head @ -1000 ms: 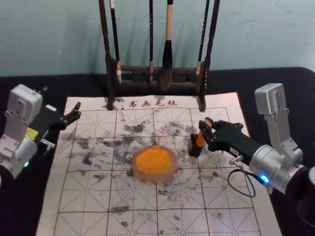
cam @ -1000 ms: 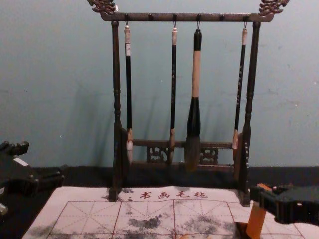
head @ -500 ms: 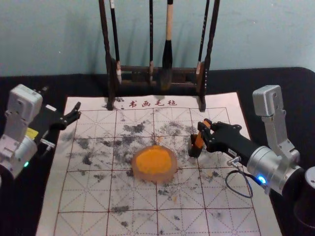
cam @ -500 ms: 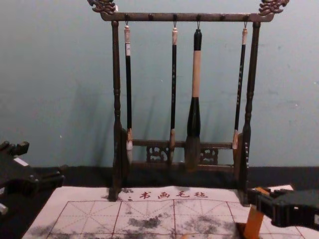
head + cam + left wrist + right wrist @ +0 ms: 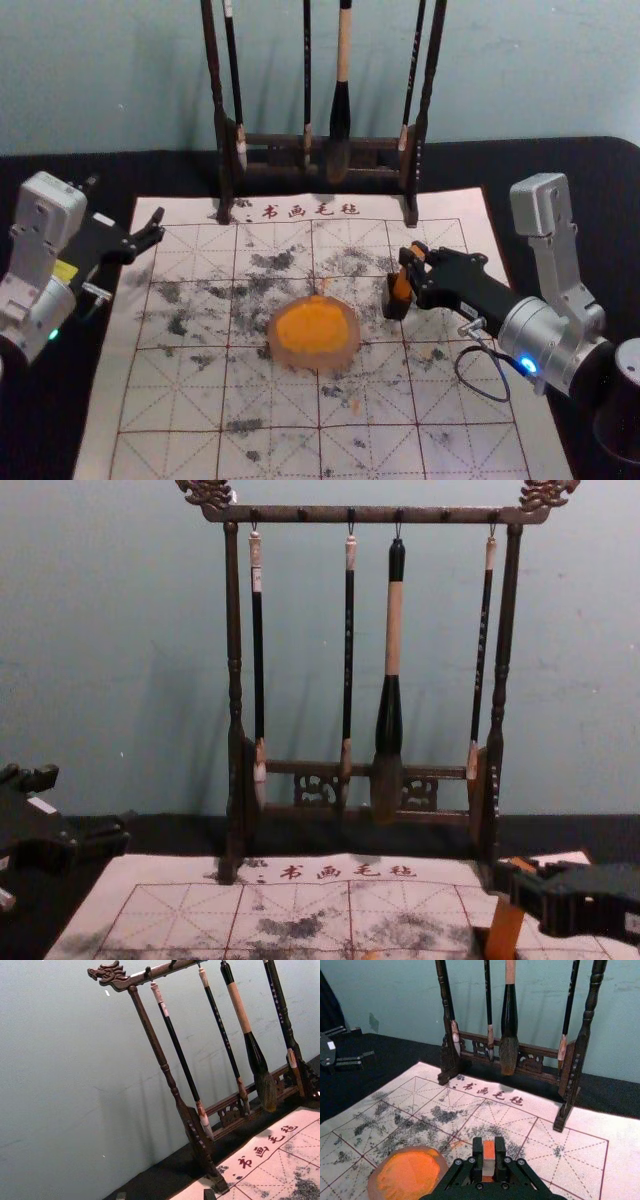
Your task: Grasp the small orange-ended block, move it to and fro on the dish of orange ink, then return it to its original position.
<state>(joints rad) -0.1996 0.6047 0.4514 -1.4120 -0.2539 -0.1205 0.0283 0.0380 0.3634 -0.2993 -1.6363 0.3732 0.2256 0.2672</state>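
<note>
My right gripper (image 5: 415, 265) is shut on the orange block (image 5: 403, 287), which leans slightly, its lower end at the mouth of a small dark holder (image 5: 395, 308) on the mat. In the right wrist view the block (image 5: 489, 1152), orange with a pale band, sits between the fingers of my right gripper (image 5: 489, 1160). The dish of orange ink (image 5: 314, 332) lies on the mat, left of the holder. My left gripper (image 5: 126, 203) is parked open past the mat's left edge. In the left wrist view, the tips of my left gripper (image 5: 165, 1195) stand apart.
A dark wooden rack (image 5: 280, 143) with several hanging brushes stands behind the dish and holder, at the back of the mat. The white gridded mat (image 5: 170, 440), smudged with ink, lies on a black-covered table (image 5: 590, 200).
The right gripper has shifted slightly left with the block, whose upper end moved left while its lower end stayed at the holder. The left arm has not moved.
</note>
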